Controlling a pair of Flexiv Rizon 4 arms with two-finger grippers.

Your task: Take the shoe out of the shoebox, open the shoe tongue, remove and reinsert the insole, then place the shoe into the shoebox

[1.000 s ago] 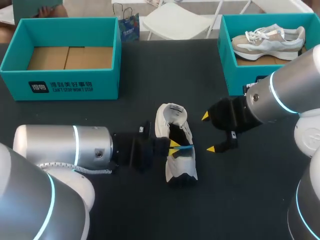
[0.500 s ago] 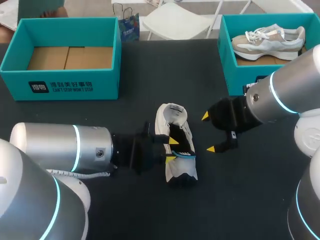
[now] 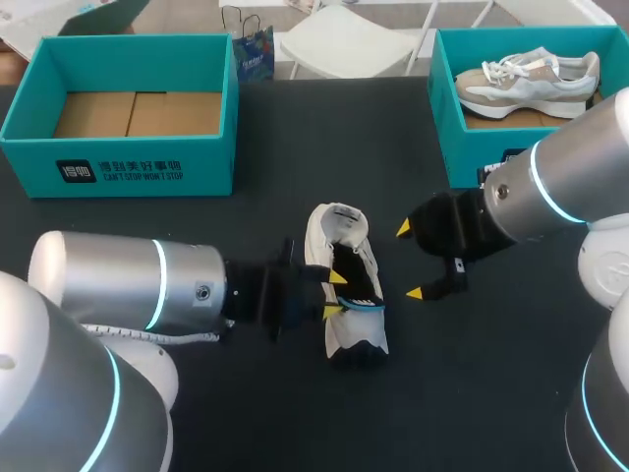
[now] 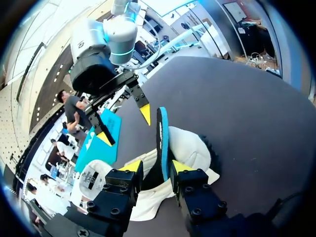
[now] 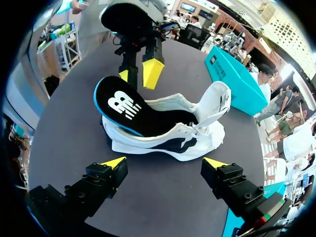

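Partly open around the insole is my left tool.

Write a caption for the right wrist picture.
The left gripper is partly open around the insole sticking out of the white shoe; the right gripper hovers open.

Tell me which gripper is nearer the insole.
Left. The left gripper is partly open around the insole, half out of the shoe; the right gripper hovers open beside the shoe, clear of it.

Insole lower end hidden inside shoe.
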